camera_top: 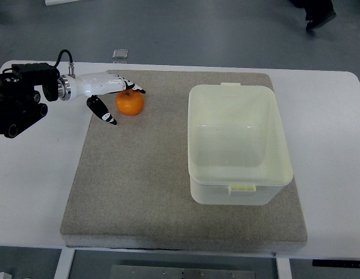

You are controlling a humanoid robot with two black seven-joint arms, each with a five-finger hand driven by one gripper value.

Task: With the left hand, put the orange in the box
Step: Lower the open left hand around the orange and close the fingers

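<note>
An orange (130,103) lies on the grey mat (139,174) near its far left corner. My left hand (118,100) reaches in from the left edge. Its white fingers (123,85) stretch over the far side of the orange and its black-tipped thumb (103,110) points down on the near left. The fingers are spread around the fruit without closing on it. An empty pale yellow plastic box (238,142) stands on the right part of the mat, open at the top. The right arm does not show.
The mat lies on a white table (35,192). A small clear object (120,54) lies on the floor beyond the far table edge. A person's dark shoe (319,17) shows at the top right.
</note>
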